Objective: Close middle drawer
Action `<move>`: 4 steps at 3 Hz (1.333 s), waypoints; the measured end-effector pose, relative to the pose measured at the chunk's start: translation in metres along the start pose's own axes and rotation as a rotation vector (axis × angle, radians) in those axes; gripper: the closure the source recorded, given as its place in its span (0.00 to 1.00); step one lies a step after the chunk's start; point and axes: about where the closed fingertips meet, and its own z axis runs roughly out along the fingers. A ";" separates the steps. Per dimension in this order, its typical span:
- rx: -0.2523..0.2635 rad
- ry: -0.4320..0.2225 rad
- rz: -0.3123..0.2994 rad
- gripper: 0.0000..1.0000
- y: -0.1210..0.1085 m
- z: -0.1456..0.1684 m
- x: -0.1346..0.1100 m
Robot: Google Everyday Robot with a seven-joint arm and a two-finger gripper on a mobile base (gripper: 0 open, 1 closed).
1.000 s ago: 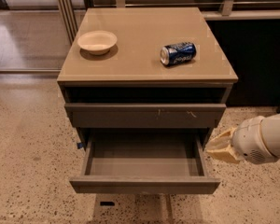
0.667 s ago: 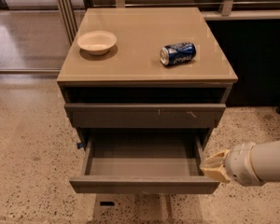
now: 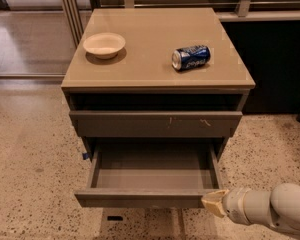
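Closing not started, by my read; the middle drawer (image 3: 150, 176) stands pulled far out from under the tabletop (image 3: 150, 34), its bare inside fully exposed; my hand (image 3: 213, 203) is low at the right of the camera view, tip at the right end of the drawer's front, touching or just beside it, can't tell which; can't tell how far the hand is open either; it has hold of nothing that I can see; from the hand's tip the drawer front runs off sideways across the view, and the drawer's box runs back beyond the hand; above and beyond the hand sits the scratched front (image 3: 155, 124), nearly in, not my target; further beyond, well apart from the hand, the tabletop carries a bowl (image 3: 104, 44) and a blue can (image 3: 191, 57) lying on its side, neither matters here; left to do: the whole travel, get the hand against the front and push until it sits flush; pushing only at the corner may skew the drawer, my guess
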 end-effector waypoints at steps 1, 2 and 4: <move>0.041 -0.023 0.070 1.00 -0.024 0.037 0.021; 0.060 -0.021 0.108 1.00 -0.040 0.064 0.035; 0.069 0.021 0.165 1.00 -0.053 0.096 0.059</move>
